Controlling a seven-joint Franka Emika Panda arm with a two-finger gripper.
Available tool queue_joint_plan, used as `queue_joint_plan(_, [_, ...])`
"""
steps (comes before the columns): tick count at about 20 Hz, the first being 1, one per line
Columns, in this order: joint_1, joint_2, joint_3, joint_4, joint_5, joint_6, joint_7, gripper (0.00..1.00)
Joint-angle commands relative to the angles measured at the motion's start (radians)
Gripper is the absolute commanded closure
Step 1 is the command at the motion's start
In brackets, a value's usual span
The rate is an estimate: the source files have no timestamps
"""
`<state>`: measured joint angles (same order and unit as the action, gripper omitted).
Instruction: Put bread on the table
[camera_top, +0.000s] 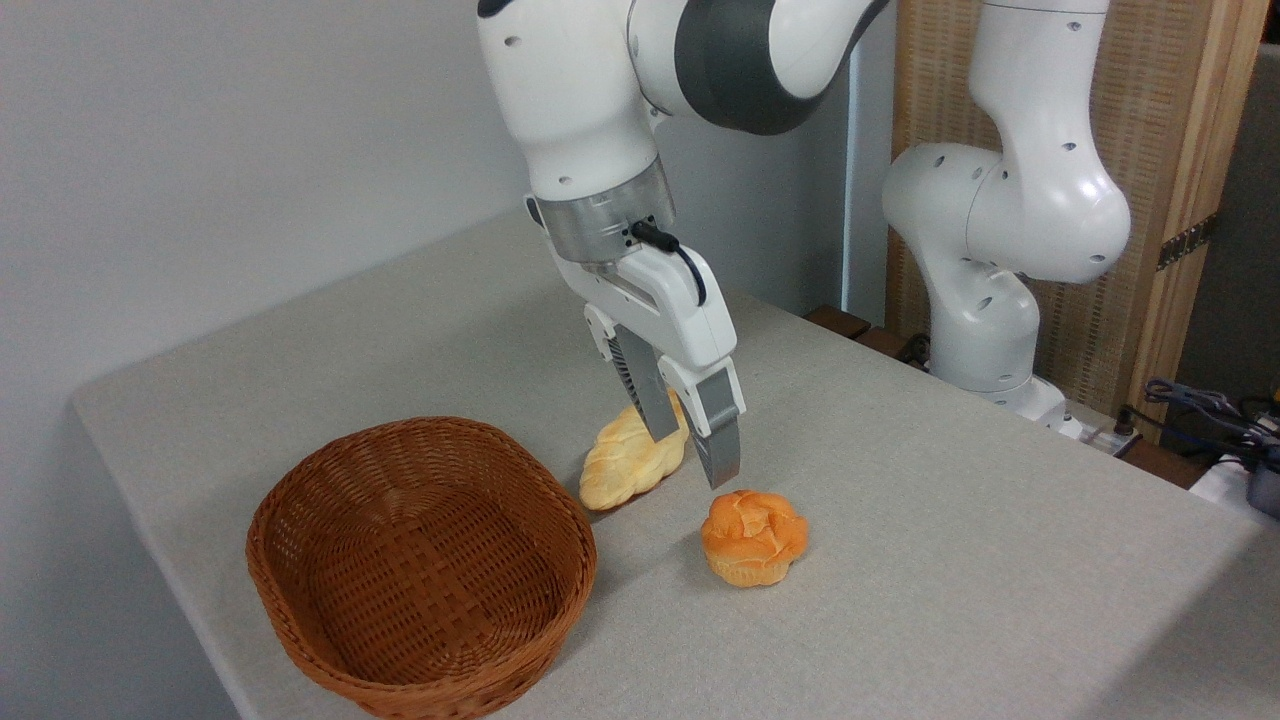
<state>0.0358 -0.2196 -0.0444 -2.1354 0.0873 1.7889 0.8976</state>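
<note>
Camera view: bread (753, 536) sits on the table (950, 520), right of the wicker basket (420, 570), not touching it. Gripper (693, 456) hangs just above and behind the bun, fingers spread wide, holding nothing. Braided loaf (630, 462) lies on the table behind the fingers, partly hidden. Basket interior shows only weave.

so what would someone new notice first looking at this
Likely the white robot arm reaching down mid-frame, its claw open and empty just above the small orange bun sitting on the grey table. Next, the empty brown wicker basket at lower left, and a pale braided loaf lying behind the claw.
</note>
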Motion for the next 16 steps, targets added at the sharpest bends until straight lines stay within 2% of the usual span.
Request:
queue_joint_plan(1, [-0.004,-0.009,0.000,0.052,0.000,0.003,-0.041,0.00])
queue_joint_plan(3, [-0.004,0.003,-0.006,0.121,-0.012,0.000,-0.118,0.00])
queue_joint_plan(5, [-0.020,0.080,-0.009,0.245,-0.093,-0.005,-0.216,0.00])
queue_joint_plan(6, [-0.045,0.118,-0.011,0.300,-0.099,-0.017,-0.256,0.00])
queue_joint_plan(8, [-0.069,0.146,-0.005,0.354,-0.101,-0.026,-0.275,0.00])
queue_joint_plan(14, [-0.074,0.138,0.001,0.379,-0.113,-0.026,-0.270,0.00])
queue_joint_plan(16, [-0.082,0.141,0.003,0.385,-0.106,-0.068,-0.272,0.00])
